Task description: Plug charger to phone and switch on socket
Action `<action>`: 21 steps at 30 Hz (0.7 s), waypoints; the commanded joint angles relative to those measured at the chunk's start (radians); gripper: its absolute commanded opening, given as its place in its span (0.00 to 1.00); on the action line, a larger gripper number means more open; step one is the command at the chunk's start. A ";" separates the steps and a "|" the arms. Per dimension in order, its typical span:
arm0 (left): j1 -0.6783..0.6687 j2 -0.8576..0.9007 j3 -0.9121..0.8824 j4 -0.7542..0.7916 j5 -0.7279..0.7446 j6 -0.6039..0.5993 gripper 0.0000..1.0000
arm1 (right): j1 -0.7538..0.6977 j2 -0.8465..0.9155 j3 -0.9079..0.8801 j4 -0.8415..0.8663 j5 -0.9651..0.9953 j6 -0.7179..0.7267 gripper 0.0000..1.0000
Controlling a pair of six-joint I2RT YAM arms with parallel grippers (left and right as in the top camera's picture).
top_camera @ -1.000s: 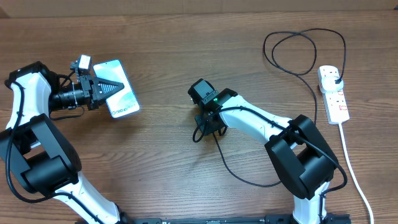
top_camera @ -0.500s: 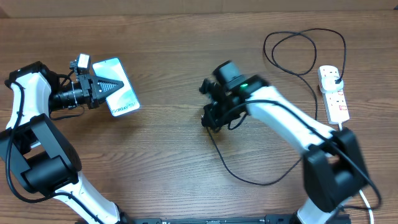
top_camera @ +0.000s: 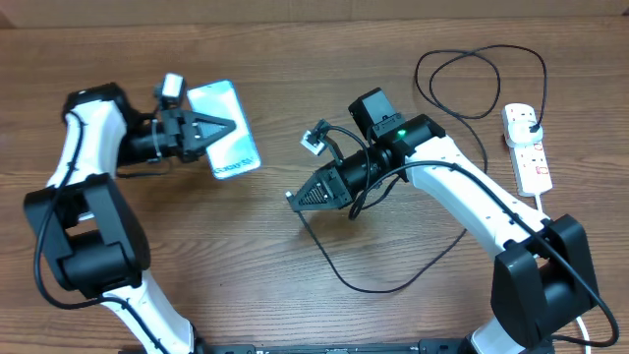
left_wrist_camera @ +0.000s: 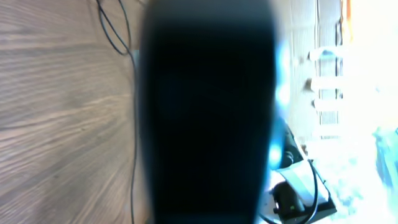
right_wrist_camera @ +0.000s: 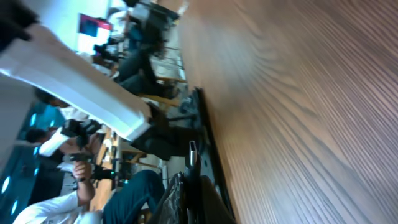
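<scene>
Phone point(top_camera: 239, 155) sat clamped in the left gripper point(top_camera: 228, 126) at left-centre, its end turned toward the right gripper point(top_camera: 293, 198), which pinched the charger point(top_camera: 385, 292) near its tip, apparently to line them up. Only overhead showed the socket point(top_camera: 529, 155), far right; the left wrist camera saw mostly the phone's dark back, with the table, a cable and the other arm around it.

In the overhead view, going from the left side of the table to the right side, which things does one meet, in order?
the phone → the right claw → the socket
</scene>
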 commanded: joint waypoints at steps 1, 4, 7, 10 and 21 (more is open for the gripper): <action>-0.028 -0.024 0.008 -0.003 0.065 0.063 0.05 | 0.000 -0.005 0.001 0.052 -0.089 0.055 0.04; -0.038 -0.024 0.008 0.000 0.065 0.063 0.05 | 0.008 -0.005 0.001 0.117 -0.090 0.122 0.04; -0.040 -0.024 0.008 0.000 0.065 0.063 0.05 | 0.021 -0.005 0.001 0.178 -0.089 0.177 0.04; -0.040 -0.024 0.008 -0.001 0.065 0.046 0.04 | 0.034 -0.005 0.001 0.244 -0.089 0.232 0.04; -0.063 -0.024 0.008 0.000 0.065 -0.127 0.05 | 0.086 -0.004 0.001 0.344 -0.040 0.339 0.04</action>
